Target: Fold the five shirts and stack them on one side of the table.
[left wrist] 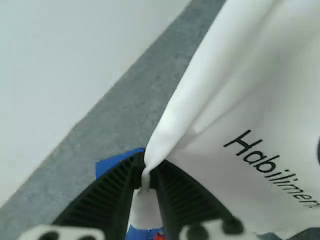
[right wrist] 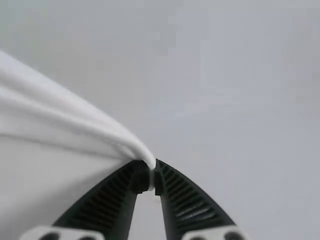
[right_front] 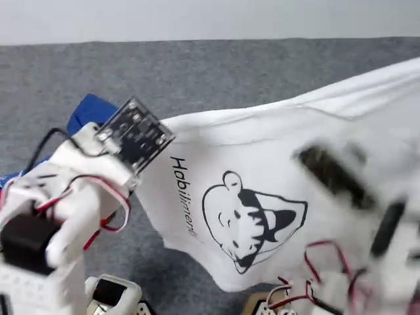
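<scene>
**White shirt held taut in the air by both grippers**

High view: the white shirt [right_front: 262, 151] hangs lifted off the table [right_front: 197, 72], print side up. It is spread between the left arm [right_front: 79, 190] and the blurred right arm [right_front: 354, 197]. I judge it is held this way to pull it flat before it is laid on the table for folding. A blue cloth [right_front: 88, 111] lies on the table under the left arm.

Left wrist view: the left gripper [left wrist: 145, 175] is clamped on a bunched edge of the shirt, above the table.

Right wrist view: the right gripper [right wrist: 148, 177] pinches another gathered edge, jaws closed on the fabric, which draws the cloth into tight folds.
</scene>
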